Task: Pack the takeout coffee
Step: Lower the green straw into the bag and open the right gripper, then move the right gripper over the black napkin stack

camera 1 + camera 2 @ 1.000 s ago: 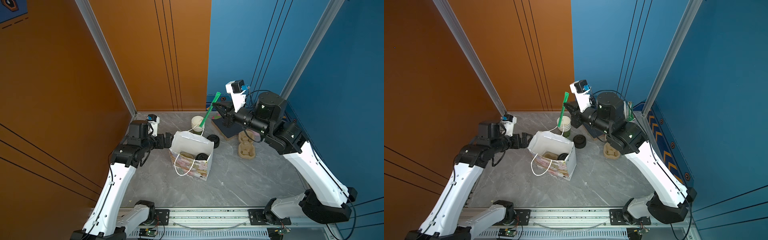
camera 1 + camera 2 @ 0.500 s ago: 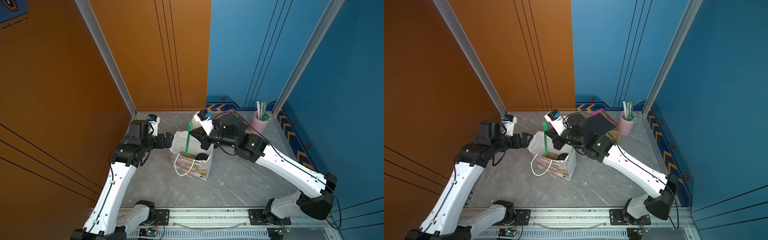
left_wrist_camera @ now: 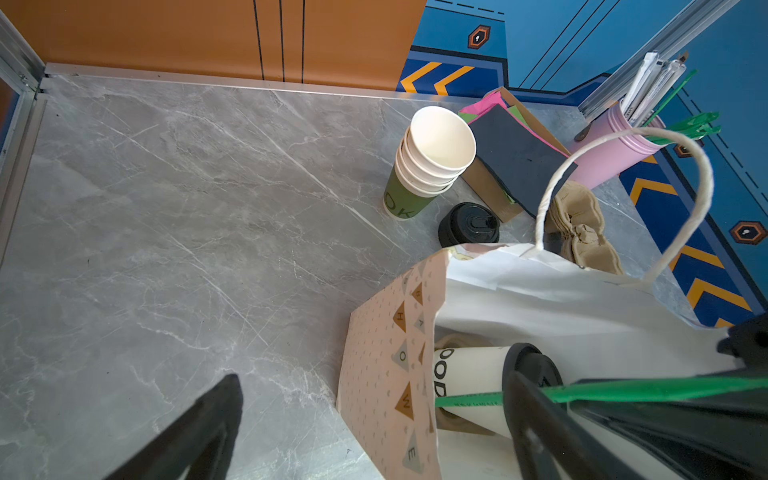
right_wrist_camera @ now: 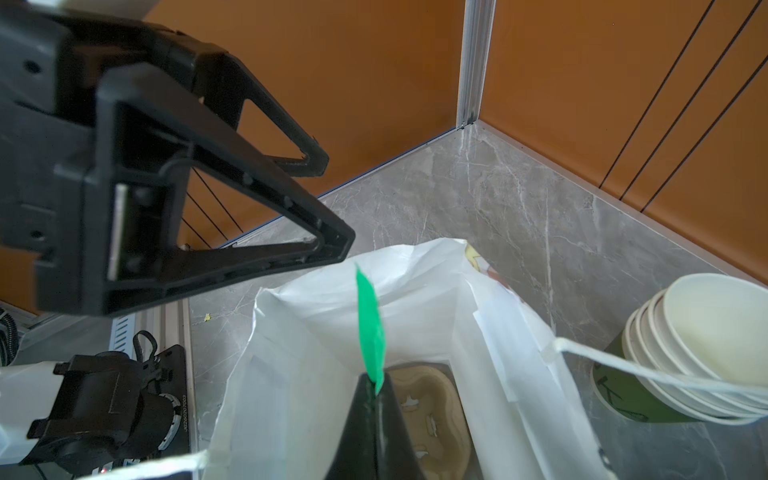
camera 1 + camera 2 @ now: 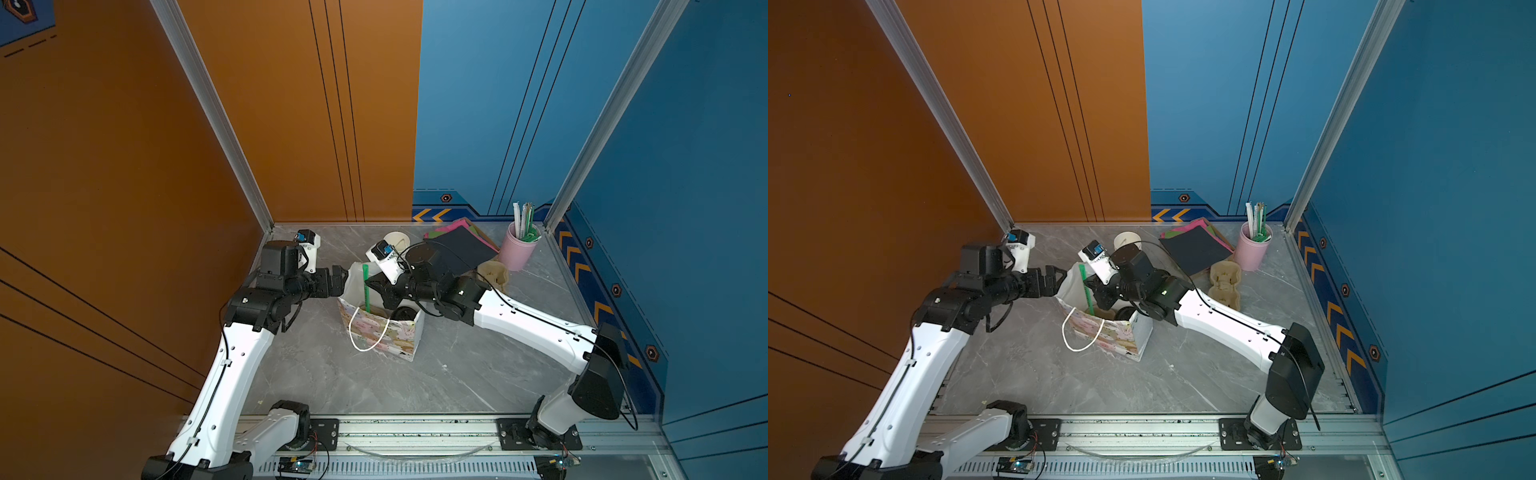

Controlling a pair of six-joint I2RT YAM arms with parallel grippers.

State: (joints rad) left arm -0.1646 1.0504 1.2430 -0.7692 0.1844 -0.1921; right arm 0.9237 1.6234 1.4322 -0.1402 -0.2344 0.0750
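- Paper bag [image 5: 399, 338], pastel-printed with cord handles, is holding the takeout coffee [image 3: 469, 386], a white paper cup with a black plastic lid.
- Right gripper [image 4: 376, 399] is pinching a flat green straw [image 4: 370, 332] over the mouth; I judge it is best lowered beside the cup.
- Left gripper [image 5: 340, 281], jaws spread wide, is hovering at the rim.

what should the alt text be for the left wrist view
An open paper bag contains a white coffee cup with a black lid, and the shut right hand holds a green straw down into the bag. Beyond it on the grey table stand a stack of lidless cups, loose black lids and a pink straw holder.
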